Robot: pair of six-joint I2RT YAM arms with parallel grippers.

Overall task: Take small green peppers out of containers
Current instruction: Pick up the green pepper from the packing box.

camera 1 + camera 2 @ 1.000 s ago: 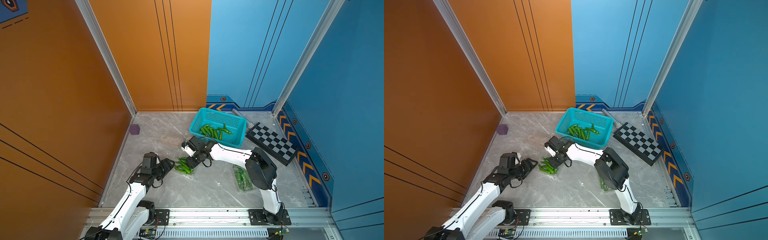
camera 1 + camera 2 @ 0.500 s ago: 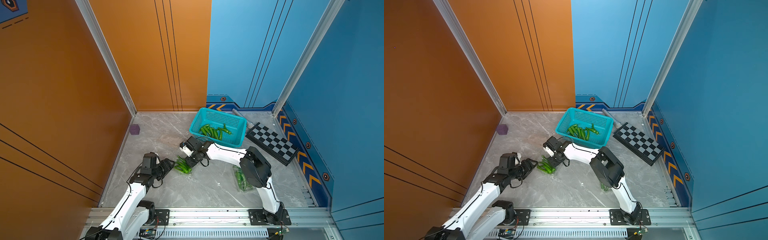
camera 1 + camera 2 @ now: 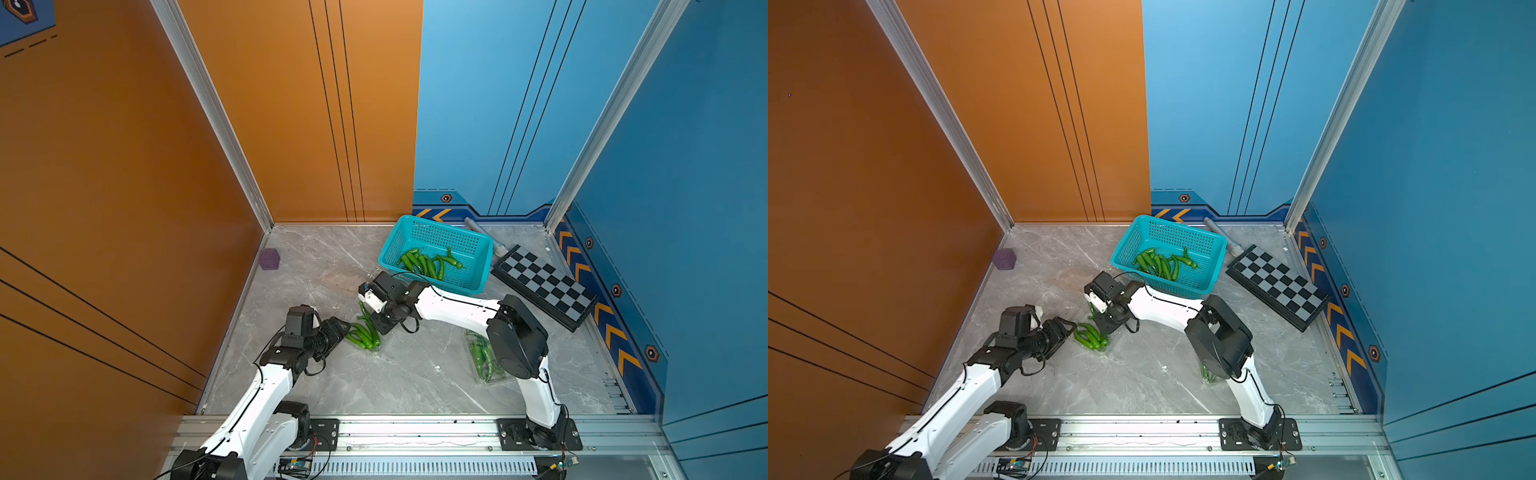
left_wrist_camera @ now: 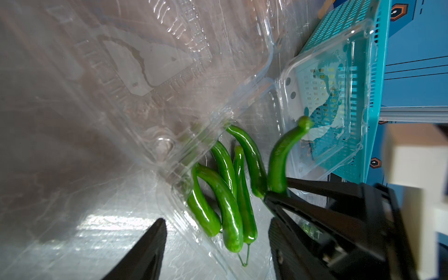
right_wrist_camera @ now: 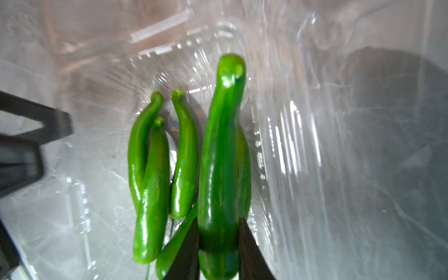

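Behind right arm [image 3: 1219,340], container [image 3: 1207,377] mostly hidden

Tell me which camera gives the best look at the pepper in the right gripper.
The right wrist view: the pepper fills the frame, pinched near one end by the right gripper. The left wrist view shows it side-on, tilted up above the other peppers. In both top views it is only a small green sliver.

Peppers [image 3: 365,334] in a container [image 4: 169,150] before the basket [image 3: 440,241], checkerboard [image 3: 544,286] right of it, second container [image 3: 498,378] front-right.
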